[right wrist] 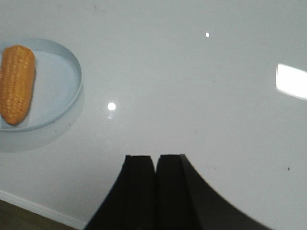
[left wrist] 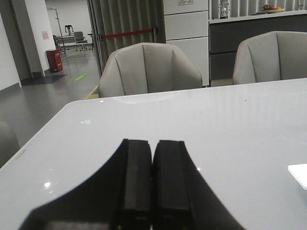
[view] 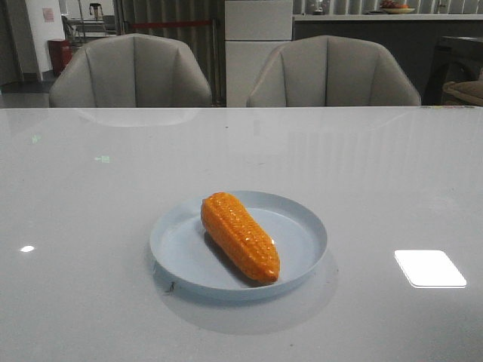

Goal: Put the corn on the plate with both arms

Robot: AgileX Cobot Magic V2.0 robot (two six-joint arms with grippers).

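The orange corn (view: 240,235) lies diagonally inside the pale blue plate (view: 302,220) near the middle of the white table, thick end toward the back. The right wrist view shows the same corn (right wrist: 17,84) resting in the plate (right wrist: 62,76), well away from my right gripper (right wrist: 155,158), which is shut with nothing between its fingers. My left gripper (left wrist: 152,142) is also shut and empty, hovering over bare table; neither corn nor plate appears in its view. Neither arm shows in the front view.
Two grey chairs (view: 132,72) (view: 332,72) stand behind the table's far edge. A bright window reflection (view: 430,268) lies on the table right of the plate. The table's near edge (right wrist: 38,208) shows in the right wrist view.
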